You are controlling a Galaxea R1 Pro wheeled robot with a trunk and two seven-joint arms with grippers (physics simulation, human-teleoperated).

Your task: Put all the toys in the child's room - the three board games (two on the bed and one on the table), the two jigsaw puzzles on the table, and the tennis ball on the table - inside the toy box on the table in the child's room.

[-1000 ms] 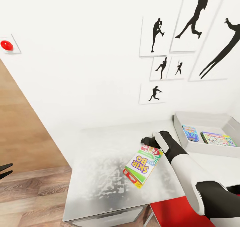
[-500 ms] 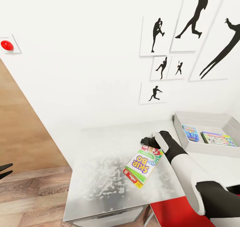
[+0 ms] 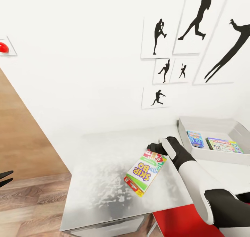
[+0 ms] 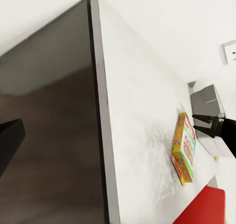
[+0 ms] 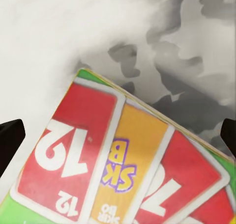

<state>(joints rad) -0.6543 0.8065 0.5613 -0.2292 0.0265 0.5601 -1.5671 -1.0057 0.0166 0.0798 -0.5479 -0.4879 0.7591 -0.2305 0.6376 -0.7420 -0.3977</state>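
Skip-Bo board game (image 3: 145, 172) under my open right gripper (image 3: 155, 149), not held, on table (image 3: 100, 181), left of toy box (image 3: 222, 155).

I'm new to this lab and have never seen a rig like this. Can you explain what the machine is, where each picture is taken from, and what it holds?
These are simulator renders of a wheeled robot with two arms. The head view looks down from its head. There the right gripper is open and empty over a Skip-Bo board game on the grey table. Further right stands the toy box, with two colourful flat items already inside. The left gripper hangs open at the picture's left edge, over the wood floor. The left wrist view looks sideways along the table. The right wrist view looks straight at the game.
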